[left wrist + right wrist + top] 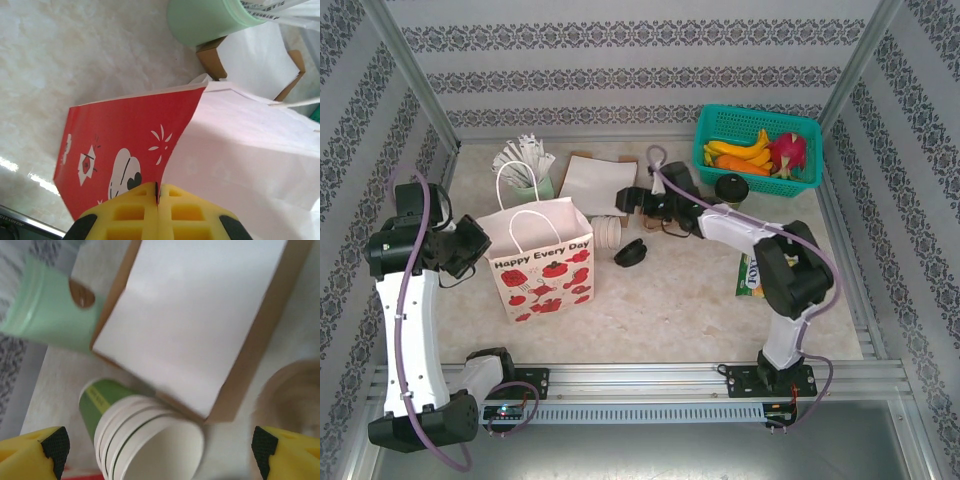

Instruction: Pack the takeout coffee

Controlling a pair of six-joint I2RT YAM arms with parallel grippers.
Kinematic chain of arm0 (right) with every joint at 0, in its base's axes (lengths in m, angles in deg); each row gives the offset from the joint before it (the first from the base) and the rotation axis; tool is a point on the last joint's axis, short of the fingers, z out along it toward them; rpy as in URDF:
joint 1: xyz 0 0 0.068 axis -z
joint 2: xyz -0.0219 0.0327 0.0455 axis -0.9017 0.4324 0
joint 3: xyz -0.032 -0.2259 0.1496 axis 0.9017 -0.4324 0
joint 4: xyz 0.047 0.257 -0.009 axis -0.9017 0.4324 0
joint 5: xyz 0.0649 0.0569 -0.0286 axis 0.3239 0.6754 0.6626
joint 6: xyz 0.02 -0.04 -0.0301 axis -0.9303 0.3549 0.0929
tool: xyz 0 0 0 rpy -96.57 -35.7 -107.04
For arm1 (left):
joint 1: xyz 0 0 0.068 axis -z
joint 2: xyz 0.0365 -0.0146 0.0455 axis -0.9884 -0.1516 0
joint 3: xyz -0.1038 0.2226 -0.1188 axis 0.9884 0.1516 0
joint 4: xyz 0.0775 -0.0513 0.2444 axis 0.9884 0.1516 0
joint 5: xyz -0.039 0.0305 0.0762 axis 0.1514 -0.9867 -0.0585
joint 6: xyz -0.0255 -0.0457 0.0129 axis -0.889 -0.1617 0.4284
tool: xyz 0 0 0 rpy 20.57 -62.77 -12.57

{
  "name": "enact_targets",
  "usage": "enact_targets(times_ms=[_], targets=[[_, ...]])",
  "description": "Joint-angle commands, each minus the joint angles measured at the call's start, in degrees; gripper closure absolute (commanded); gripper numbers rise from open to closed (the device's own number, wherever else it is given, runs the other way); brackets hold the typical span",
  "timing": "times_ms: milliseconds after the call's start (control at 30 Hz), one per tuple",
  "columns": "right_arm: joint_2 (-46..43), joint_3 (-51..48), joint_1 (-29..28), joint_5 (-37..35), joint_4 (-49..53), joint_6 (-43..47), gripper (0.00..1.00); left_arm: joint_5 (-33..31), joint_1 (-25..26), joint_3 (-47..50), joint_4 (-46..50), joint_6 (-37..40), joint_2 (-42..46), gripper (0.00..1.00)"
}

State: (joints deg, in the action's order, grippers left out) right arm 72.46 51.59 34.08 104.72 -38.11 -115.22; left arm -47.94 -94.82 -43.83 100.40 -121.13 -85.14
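Note:
A nested stack of takeout coffee cups [145,440] lies on its side, cream inside with green sides, its open mouth toward the right wrist camera. In the top view the stack [609,232] sits just right of the paper bag, with a loose black lid [630,252] beside it. Another cup with a black lid [731,188] stands by the basket. My right gripper [623,212] hovers open over the stack, and its yellow fingertips [35,452] stand wide on either side of it. My left gripper [158,192] is shut on the bag's left edge [492,245].
The white "Happy Every Day" bag [545,258] stands open at centre left. Behind it are a pale green cup of sticks [530,182] and a brown carrier under white paper [598,180]. A teal fruit basket [757,150] sits back right, a green packet [750,276] near my right arm.

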Motion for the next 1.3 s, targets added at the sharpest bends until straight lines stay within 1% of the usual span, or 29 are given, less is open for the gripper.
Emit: enact_targets(times_ms=[0, 67, 167, 300, 367, 433, 467, 533, 633, 700, 733, 767, 833, 967, 1067, 1167, 1267], targets=[[0.66, 3.34, -0.26, 8.14, -2.25, -3.36, 0.04, -0.18, 0.44, 1.82, -0.42, 1.54, 0.50, 1.00], [1.04, 2.95, -0.99, 10.18, -1.57, -2.66, 0.04, 0.33, 0.37, 2.76, -1.07, 1.82, 0.41, 1.00], [0.82, 1.87, -2.15, 10.75, -0.54, -2.47, 0.05, 0.62, 0.42, 3.40, -1.88, 1.75, 0.28, 1.00], [2.46, 0.90, -4.51, 10.62, -1.86, -5.00, 0.10, -0.58, 0.44, 3.59, -2.19, 2.06, 0.14, 1.00], [3.15, 0.42, -6.21, 8.28, -1.89, -5.67, 0.12, -1.64, 0.42, 3.50, -1.84, 2.38, 0.25, 0.99], [2.64, -0.94, -7.49, 3.87, -1.72, -6.63, 0.14, -1.60, 0.43, 3.87, -1.73, 2.56, 0.23, 0.99], [2.02, -1.87, -7.89, 1.76, -1.77, -7.16, 0.13, -1.34, 0.36, 4.26, -1.82, 2.64, 0.23, 0.99], [0.30, -3.41, -8.38, -1.82, -1.67, -8.23, 0.09, -0.80, 0.38, 5.10, -2.24, 2.52, 0.32, 0.99], [-2.96, -5.70, -8.85, -7.74, 0.52, -8.25, 0.06, -1.05, 0.37, 5.57, -2.70, 2.50, 0.49, 0.99], [-5.22, -7.54, -9.05, -10.61, 1.48, -8.26, 0.05, -1.73, 0.39, 5.36, -2.69, 2.60, 0.45, 0.99], [-5.90, -8.13, -9.07, -10.96, 2.03, -8.78, 0.05, -2.08, 0.37, 5.25, -2.61, 2.60, 0.41, 0.99], [-6.31, -8.58, -9.07, -10.16, 2.31, -9.32, 0.05, -2.34, 0.37, 5.11, -2.62, 2.62, 0.41, 0.99], [-6.24, -9.12, -9.24, -6.29, 1.98, -10.43, 0.08, -2.83, 0.37, 4.91, -2.63, 2.60, 0.16, 0.99], [-3.63, -7.67, -10.98, 1.18, -0.76, -10.54, 0.18, -5.28, 0.36, 4.78, -2.43, 2.69, 0.06, 0.99], [-1.27, -4.35, -11.97, 3.47, -0.35, -8.34, 0.21, -9.18, 0.36, 3.81, -0.69, 2.61, -0.21, 0.99], [1.14, -2.18, -12.57, 4.14, -0.04, -8.22, 0.22, -13.56, 0.24, 3.07, 0.86, 2.19, 0.26, 0.99], [3.11, -1.16, -12.84, 3.92, -0.50, -8.63, 0.27, -15.71, 0.18, 3.50, 0.72, 2.23, 0.97, 0.99]])
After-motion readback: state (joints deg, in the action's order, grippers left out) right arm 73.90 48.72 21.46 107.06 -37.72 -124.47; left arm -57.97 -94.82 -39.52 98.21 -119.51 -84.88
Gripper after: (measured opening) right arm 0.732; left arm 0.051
